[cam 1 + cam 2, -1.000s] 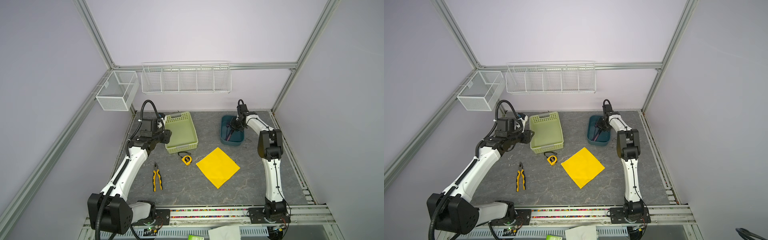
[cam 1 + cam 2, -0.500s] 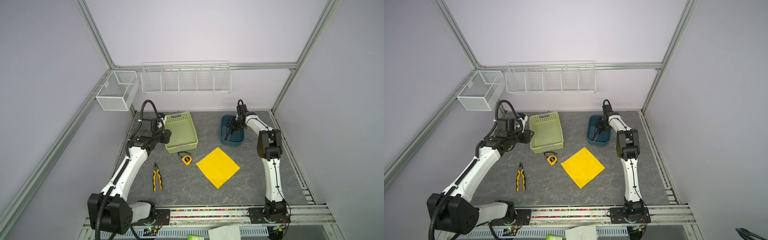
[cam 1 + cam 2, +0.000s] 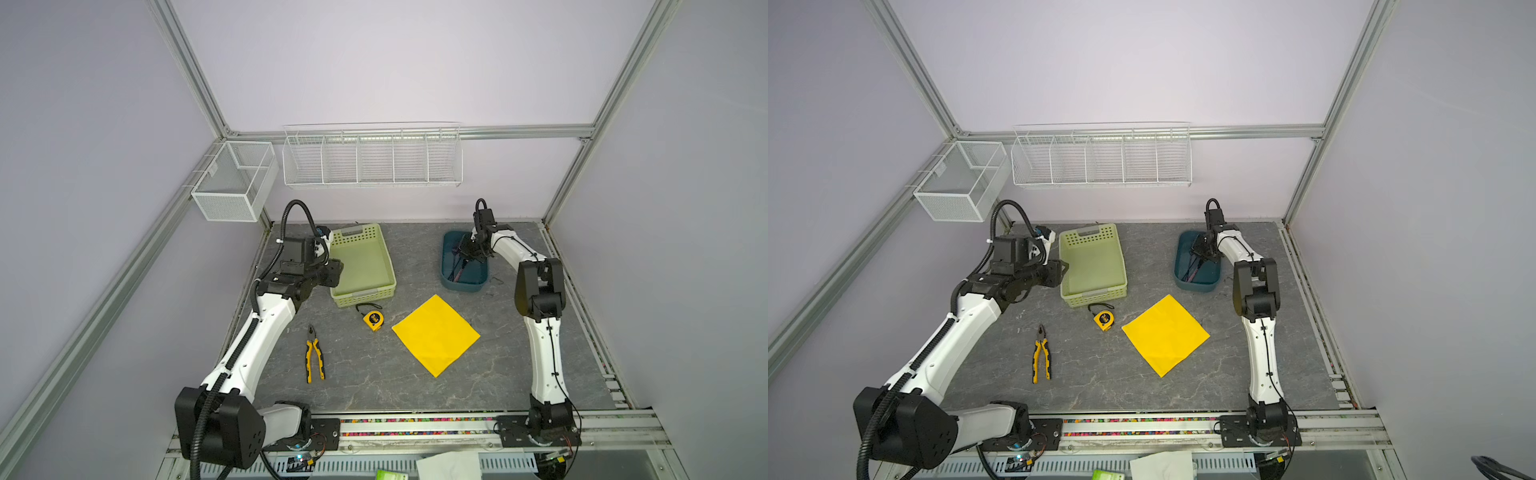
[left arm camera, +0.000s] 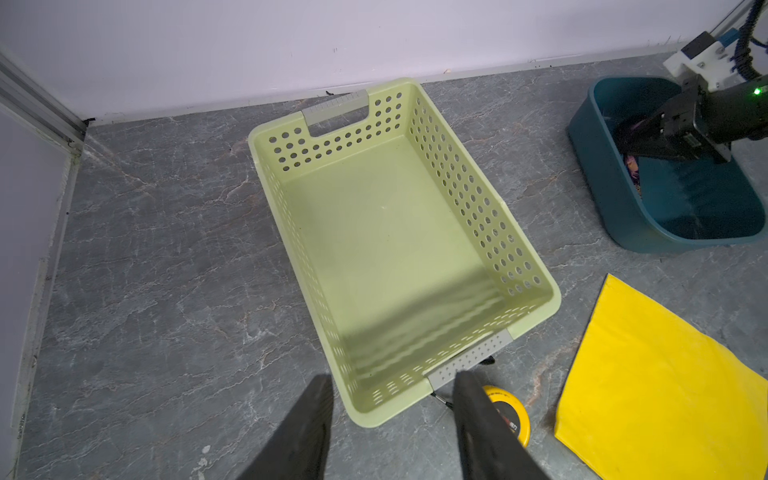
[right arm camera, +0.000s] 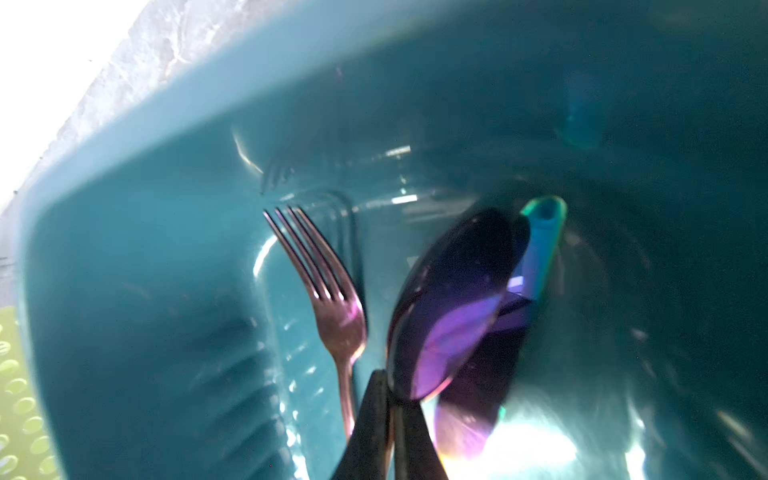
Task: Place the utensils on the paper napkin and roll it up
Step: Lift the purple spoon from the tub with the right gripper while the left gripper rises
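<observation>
The utensils lie in a teal bin (image 3: pixel 463 286) (image 3: pixel 1196 286) at the back right. In the right wrist view the purplish spoon (image 5: pixel 453 307) sits at the tips of my right gripper (image 5: pixel 392 399), which is shut on its neck. The fork (image 5: pixel 328 291) lies just beside it on the bin floor. In both top views the right gripper (image 3: pixel 467 249) (image 3: pixel 1200 249) reaches down into the bin. The yellow paper napkin (image 3: pixel 435 334) (image 3: pixel 1165 334) (image 4: pixel 665 382) lies flat mid-table. My left gripper (image 4: pixel 392 399) (image 3: pixel 334 270) hovers open by the green basket, holding nothing.
An empty green perforated basket (image 3: pixel 363 297) (image 4: pixel 457 174) stands at the back left. A yellow tape measure (image 3: pixel 372 320) (image 4: pixel 509 411) and yellow-handled pliers (image 3: pixel 313 359) lie in front of it. Two white wire baskets (image 3: pixel 372 158) hang on the walls. A turquoise handle end (image 5: pixel 540 237) shows behind the spoon.
My right gripper's jaws have closed inside the teal bin. Neither arm has visibly moved otherwise, and the napkin lies as before.
</observation>
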`<action>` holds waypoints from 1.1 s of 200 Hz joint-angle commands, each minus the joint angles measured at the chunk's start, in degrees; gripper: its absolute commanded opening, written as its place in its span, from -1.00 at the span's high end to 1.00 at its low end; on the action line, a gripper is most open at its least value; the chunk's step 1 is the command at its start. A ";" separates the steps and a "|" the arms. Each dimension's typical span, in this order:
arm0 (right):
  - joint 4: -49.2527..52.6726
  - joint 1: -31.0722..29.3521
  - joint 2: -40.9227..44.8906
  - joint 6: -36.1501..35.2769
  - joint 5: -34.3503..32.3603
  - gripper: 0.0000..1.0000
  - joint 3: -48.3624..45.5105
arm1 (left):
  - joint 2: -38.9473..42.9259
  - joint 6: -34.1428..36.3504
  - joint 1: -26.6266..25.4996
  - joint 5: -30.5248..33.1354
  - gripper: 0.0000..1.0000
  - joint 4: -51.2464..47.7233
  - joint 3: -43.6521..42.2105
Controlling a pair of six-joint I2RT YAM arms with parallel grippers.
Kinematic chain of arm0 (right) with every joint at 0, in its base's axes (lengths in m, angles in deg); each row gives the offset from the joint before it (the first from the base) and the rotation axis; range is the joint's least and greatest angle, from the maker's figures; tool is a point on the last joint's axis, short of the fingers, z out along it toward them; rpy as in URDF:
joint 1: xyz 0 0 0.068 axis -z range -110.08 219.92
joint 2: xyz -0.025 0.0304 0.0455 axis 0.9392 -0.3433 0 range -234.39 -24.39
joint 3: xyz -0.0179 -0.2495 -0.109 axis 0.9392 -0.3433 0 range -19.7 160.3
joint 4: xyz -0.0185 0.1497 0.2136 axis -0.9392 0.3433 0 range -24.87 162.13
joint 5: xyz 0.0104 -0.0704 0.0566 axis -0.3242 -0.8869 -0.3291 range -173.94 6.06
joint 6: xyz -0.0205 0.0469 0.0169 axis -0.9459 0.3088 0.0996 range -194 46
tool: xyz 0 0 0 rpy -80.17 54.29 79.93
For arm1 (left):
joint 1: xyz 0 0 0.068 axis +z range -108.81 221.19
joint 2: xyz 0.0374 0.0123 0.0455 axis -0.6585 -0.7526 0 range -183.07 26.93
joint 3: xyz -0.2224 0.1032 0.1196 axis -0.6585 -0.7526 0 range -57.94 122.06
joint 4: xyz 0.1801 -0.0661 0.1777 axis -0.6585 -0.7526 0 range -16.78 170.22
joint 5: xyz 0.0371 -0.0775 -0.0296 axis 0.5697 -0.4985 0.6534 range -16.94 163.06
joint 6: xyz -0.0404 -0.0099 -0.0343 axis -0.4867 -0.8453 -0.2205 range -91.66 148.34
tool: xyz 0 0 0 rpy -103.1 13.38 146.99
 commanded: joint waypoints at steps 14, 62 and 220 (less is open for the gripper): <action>-0.13 0.14 9.74 -3.16 -1.39 0.86 -3.77 | 3.43 -1.53 -0.29 -2.49 0.01 0.27 2.51; -3.04 0.14 21.68 -6.42 -2.13 0.86 -12.14 | 3.37 -4.49 -3.23 -4.61 0.01 0.83 6.08; -3.18 -10.72 53.02 6.91 -4.89 0.86 -28.09 | -19.15 -6.10 -28.92 -11.43 -0.02 -4.24 31.98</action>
